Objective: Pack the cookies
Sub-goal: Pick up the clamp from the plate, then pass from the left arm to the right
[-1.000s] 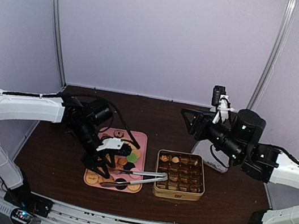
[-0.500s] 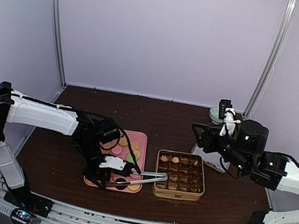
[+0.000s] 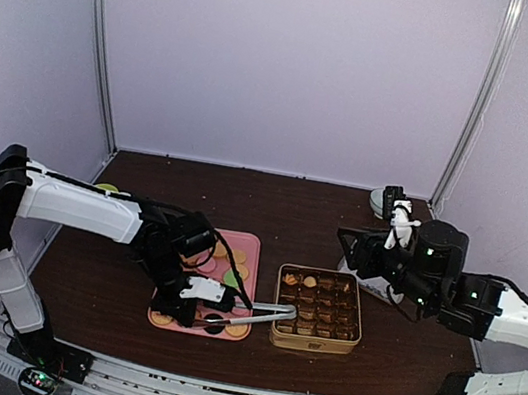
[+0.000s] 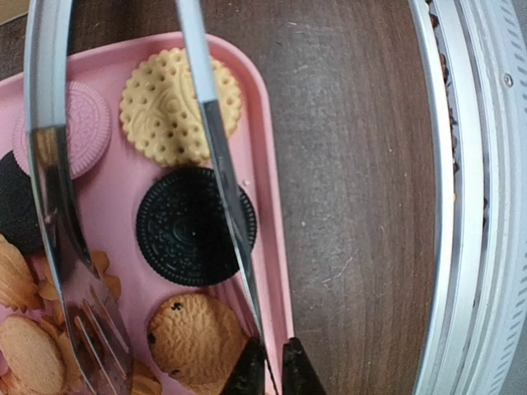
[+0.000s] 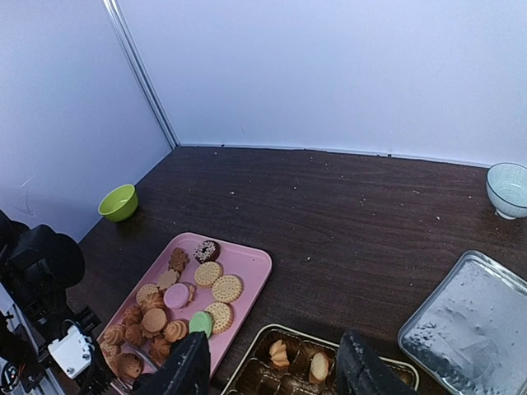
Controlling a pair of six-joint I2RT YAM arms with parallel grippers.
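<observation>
Black cookie (image 4: 196,226) lies beside pink tray's (image 4: 257,140) rim, under metal tongs (image 4: 49,189)

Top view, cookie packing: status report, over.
Left gripper shut on the tongs over the pink tray. Right gripper open, empty, raised near the tin. Cookies mostly on tray, some in tin. The tongs' handle end lies over the tin's left edge.

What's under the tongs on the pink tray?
Under the tongs' thin arm: a tan biscuit, a black sandwich cookie and a chocolate-chip cookie. The wide arm hides part of a pink cookie; whatever lies beneath its forked end is covered.
</observation>
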